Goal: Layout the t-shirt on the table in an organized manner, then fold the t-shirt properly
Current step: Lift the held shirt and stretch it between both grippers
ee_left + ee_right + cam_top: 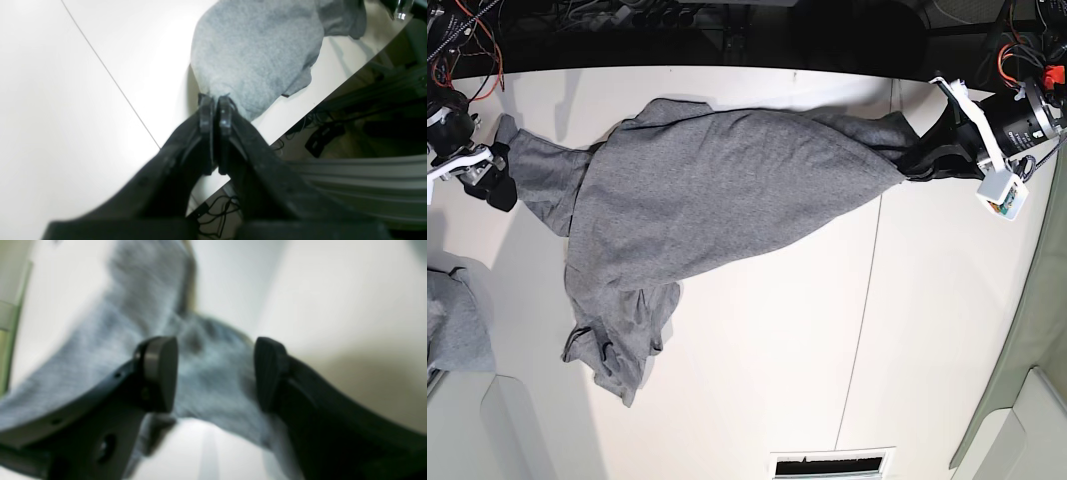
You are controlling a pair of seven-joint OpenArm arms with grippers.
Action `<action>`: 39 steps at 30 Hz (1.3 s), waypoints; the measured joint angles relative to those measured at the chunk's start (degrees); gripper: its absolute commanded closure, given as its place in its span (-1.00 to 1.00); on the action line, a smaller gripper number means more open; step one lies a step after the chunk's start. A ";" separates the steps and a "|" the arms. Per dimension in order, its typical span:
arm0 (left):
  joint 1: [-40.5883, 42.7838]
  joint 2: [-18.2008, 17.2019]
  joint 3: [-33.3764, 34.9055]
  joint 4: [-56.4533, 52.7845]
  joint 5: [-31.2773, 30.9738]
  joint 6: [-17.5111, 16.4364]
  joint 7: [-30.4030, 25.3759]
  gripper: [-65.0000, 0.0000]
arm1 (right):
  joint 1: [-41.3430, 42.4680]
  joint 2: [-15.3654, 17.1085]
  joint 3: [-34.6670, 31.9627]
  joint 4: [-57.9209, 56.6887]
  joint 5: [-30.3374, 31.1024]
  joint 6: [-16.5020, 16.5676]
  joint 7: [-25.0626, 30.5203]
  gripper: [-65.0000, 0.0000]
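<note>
The heather-grey t-shirt (pixel 697 200) lies wrinkled across the white table (pixel 827 350), pulled to a point at its right end. My left gripper (pixel 910 165) is shut on that point; the left wrist view shows its fingertips (pixel 215 106) pinching the cloth (pixel 253 50) near the table's edge. My right gripper (pixel 497 185) is at the shirt's far left edge. In the blurred right wrist view its jaws stand apart (pixel 215 373), with grey shirt cloth (pixel 213 380) between and beyond the pads. I cannot tell whether the pads touch the cloth.
A smaller grey cloth bundle (pixel 457 335) lies at the left edge of the base view. A thin dark seam (pixel 867 300) runs across the table. A slotted vent (pixel 832 465) sits at the front edge. Cables and dark gear (pixel 677 20) line the rear edge.
</note>
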State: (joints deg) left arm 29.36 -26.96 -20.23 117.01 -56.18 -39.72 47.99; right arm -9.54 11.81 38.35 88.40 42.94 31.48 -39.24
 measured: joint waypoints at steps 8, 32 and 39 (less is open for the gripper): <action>-0.02 -0.02 0.00 0.00 -0.07 0.00 0.00 1.00 | 5.77 -3.48 -4.96 1.75 -9.20 -1.44 5.27 -0.11; -2.73 0.00 0.00 -0.28 6.88 -0.11 -1.44 1.00 | 30.45 -6.25 -17.75 -32.92 -19.21 -0.79 12.94 1.00; -16.39 -3.41 -0.02 -12.00 13.99 5.14 -7.61 1.00 | 42.97 -9.97 -18.49 -32.98 -16.46 0.68 7.82 1.00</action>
State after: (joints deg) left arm 12.97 -30.37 -20.25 105.01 -42.19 -34.59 40.38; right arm 33.43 1.85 19.86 55.42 26.48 32.16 -31.42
